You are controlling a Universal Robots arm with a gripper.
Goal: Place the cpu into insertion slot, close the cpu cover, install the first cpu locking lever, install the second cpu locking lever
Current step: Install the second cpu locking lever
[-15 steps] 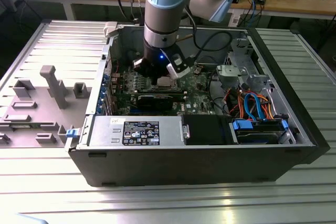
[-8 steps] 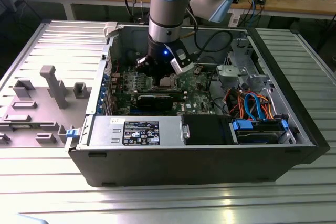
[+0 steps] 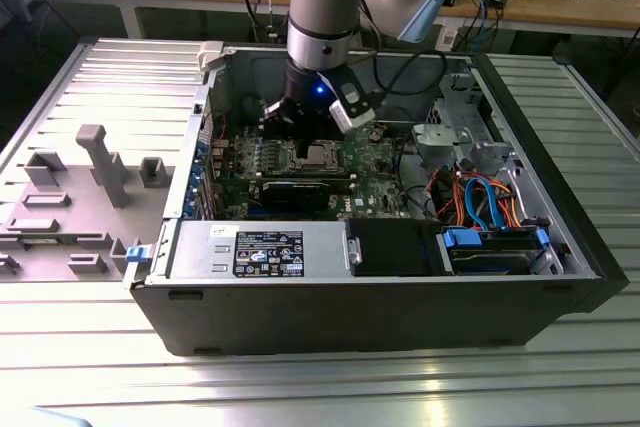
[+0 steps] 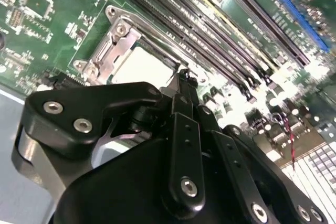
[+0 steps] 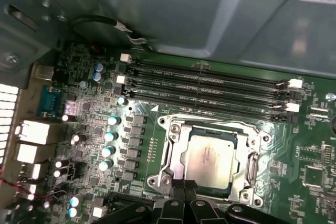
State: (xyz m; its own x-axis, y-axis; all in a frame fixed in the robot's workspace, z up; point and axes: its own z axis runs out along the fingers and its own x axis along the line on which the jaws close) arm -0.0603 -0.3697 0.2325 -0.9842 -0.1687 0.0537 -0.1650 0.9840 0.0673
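The cpu (image 5: 210, 158), a silver-grey square chip, lies flat in the insertion slot (image 5: 258, 141) on the green board; its contact field is hidden beneath the chip. The cpu cover (image 5: 175, 131), a thin metal frame, lies down around the chip. My gripper (image 5: 182, 195) hovers just beside the socket's edge, its black fingers together and holding nothing. In the second wrist view the gripper (image 4: 184, 80) points at the bright cpu (image 4: 144, 66) and the cover (image 4: 118, 40). In the exterior view the gripper (image 3: 300, 122) stands inside the case above the cpu (image 3: 317, 155).
Long memory slots (image 5: 210, 85) run beside the socket. The power supply (image 3: 260, 247), a blue drive bay (image 3: 490, 247) and loose cables (image 3: 480, 192) crowd the case. A grey fixture plate (image 3: 100, 162) sits on the exterior view's left.
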